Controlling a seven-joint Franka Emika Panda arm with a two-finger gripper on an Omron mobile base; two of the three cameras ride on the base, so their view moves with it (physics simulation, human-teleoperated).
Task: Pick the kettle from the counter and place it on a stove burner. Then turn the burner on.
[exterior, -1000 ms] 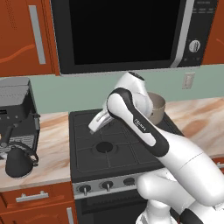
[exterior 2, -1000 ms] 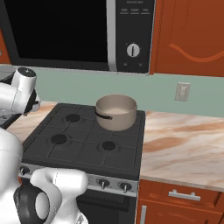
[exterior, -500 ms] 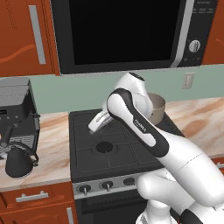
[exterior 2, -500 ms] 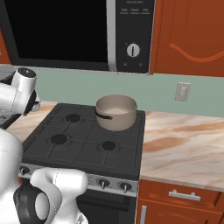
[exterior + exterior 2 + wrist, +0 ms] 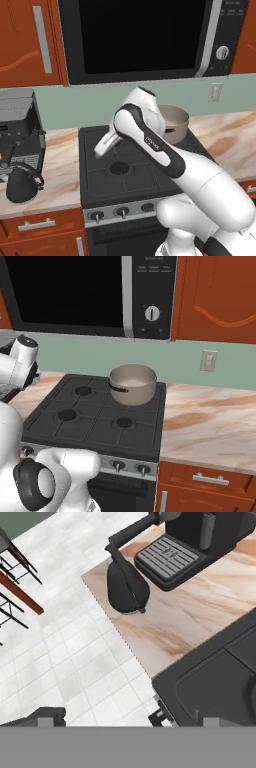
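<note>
On the counter (image 5: 60, 165) left of the stove, the kettle (image 5: 21, 184) stands just in front of the coffee machine (image 5: 17, 135); the hand view shows the kettle (image 5: 127, 587) beside the machine's drip tray. Above the stove's left side hangs the gripper (image 5: 100, 148), its jaws too indistinct to judge. The right base view shows a tan saucepan (image 5: 132, 384) on a rear burner.

Home kitchen w/ gas stove (image 5: 135, 172), microwave (image 5: 145, 37), wood cabinets (image 5: 217, 298).
</note>
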